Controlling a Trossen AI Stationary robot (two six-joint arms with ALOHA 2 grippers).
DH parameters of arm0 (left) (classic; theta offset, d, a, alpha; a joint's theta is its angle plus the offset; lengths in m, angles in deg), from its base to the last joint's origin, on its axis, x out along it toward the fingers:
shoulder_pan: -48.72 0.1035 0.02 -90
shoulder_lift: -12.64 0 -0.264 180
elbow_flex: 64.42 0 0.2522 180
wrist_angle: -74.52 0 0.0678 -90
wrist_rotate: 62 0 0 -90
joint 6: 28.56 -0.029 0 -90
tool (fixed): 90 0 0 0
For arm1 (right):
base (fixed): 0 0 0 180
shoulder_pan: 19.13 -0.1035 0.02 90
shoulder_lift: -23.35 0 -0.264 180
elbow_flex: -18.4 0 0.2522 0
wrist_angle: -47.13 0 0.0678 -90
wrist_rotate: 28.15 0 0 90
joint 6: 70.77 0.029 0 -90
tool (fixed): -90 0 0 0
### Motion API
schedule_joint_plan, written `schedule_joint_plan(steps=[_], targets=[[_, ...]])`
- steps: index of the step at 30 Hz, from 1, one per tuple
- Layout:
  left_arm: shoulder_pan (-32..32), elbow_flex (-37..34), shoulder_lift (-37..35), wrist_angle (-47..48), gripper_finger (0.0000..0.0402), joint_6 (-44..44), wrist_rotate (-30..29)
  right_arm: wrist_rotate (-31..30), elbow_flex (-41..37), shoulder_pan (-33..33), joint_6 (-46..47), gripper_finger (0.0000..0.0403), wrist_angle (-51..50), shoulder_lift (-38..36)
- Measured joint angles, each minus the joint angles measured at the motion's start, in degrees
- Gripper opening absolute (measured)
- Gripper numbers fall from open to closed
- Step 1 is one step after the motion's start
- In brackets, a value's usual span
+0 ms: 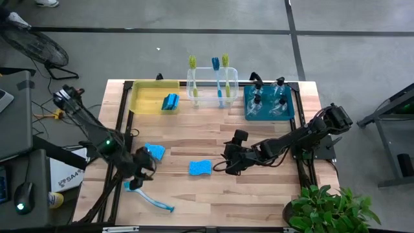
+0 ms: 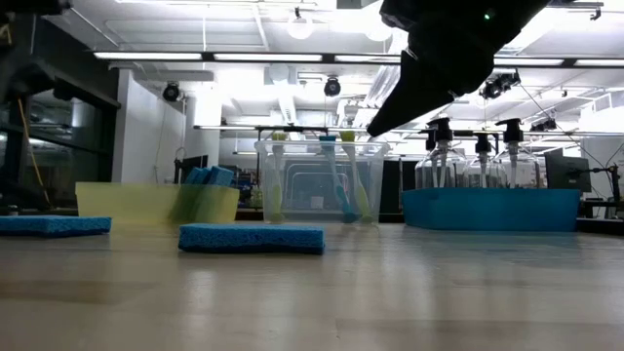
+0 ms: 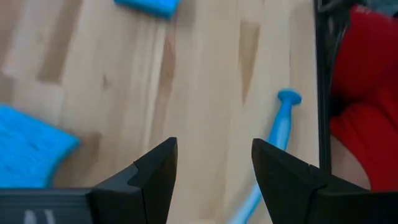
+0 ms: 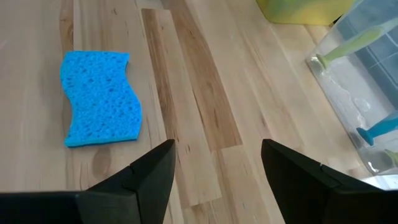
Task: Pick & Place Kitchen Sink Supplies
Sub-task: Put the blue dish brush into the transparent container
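A wavy blue sponge point(image 1: 200, 168) point(image 4: 99, 99) point(image 2: 251, 237) lies flat mid-table. My right gripper point(image 1: 224, 167) point(image 4: 217, 149) hovers open just to its right, clear of it. A second blue sponge point(image 1: 154, 152) point(image 3: 28, 149) lies flat toward the left. A blue long-handled brush point(image 1: 150, 197) point(image 3: 281, 124) lies near the near edge. My left gripper point(image 1: 146, 171) point(image 3: 213, 149) is open above the bare wood between that sponge and the brush.
Along the far edge stand a yellow bin point(image 1: 145, 97) holding blue sponges point(image 1: 171, 102), a clear bin point(image 1: 233, 90) with three upright brushes point(image 1: 215, 77), and a teal bin point(image 1: 290, 111) with spray bottles point(image 1: 268, 100). Bare wood lies between the bins and the sponges. A plant point(image 1: 330, 210) stands at the near right corner.
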Motion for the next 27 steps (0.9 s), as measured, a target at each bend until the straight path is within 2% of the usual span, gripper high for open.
schedule_joint_plan(steps=[11,19,27], targets=[[-10.55,0.0,12.12,-2.62,0.0202,11.64,6.08,0.43,0.0,0.0,-0.09,0.0232,-0.37,0.0],[-13.94,0.0,19.29,-4.66,0.0202,10.42,6.84,0.43,0.0,0.0,-0.09,0.0232,-0.39,0.0],[-14.45,0.0,23.96,-4.83,0.0202,9.87,11.78,0.43,0.0,0.0,-0.11,0.0232,-0.45,0.0]])
